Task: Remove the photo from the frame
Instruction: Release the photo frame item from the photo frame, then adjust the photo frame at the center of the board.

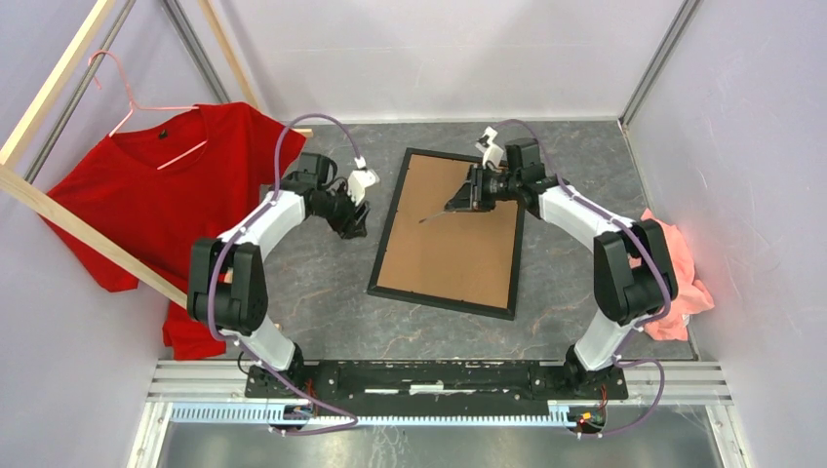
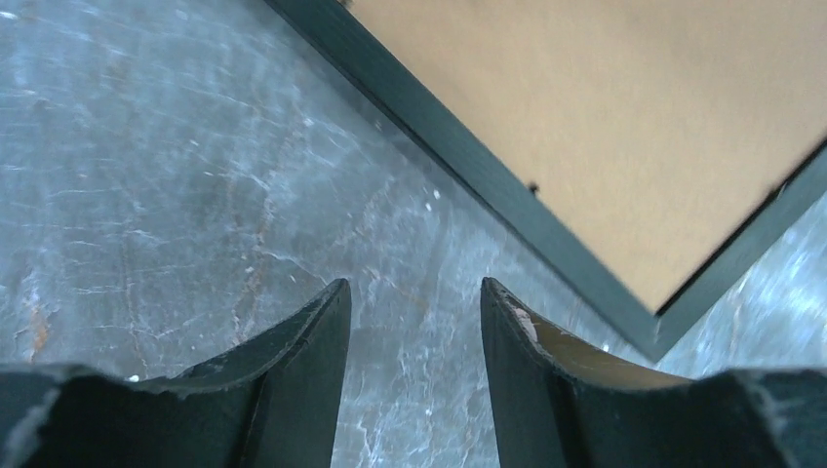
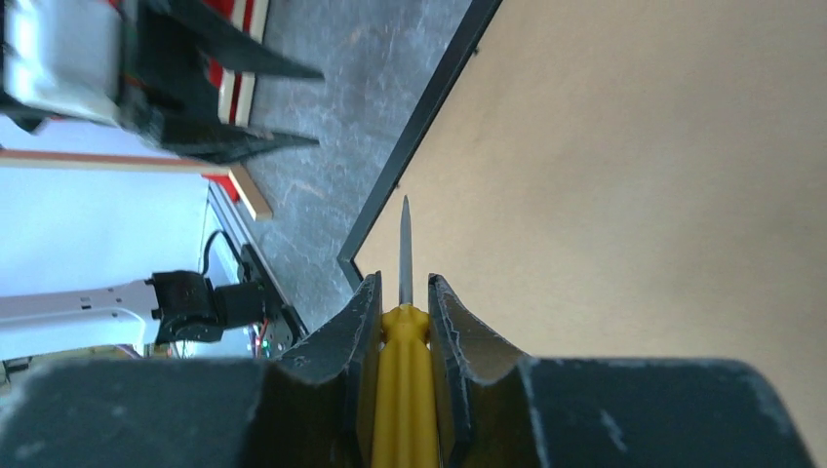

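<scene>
Your surface [image 1: 322, 322] is grey and marbled, closed in by pale lilac walls at the left, the far side and the right. The frame [image 1: 441, 301] lies flat in the middle, slightly skewed, with its brown backing board [image 1: 449, 244] facing up.

A red T-shirt [image 1: 176, 195] on a pink hanger [image 1: 127, 107] drapes over a pale wooden rack [image 1: 59, 210] at your left, its hem down on the surface. A pink cloth [image 1: 678, 283] sits crumpled at the right edge, behind the right arm's elbow. You have bare surface between the shirt and the frame's left rail, and a narrower strip between the near rail and the arm bases.

Your left gripper [image 2: 414, 288] hangs just beside the frame's left rail, over bare surface. Its jaws stand moderately apart with nothing between them.

Your right gripper [image 3: 402, 283] is over the far part of the backing board, its jaws closed tight on the yellow handle of a screwdriver [image 3: 403, 370]. The thin shaft pokes out past the fingertips, over the board. You cannot tell whether the tip touches.
</scene>
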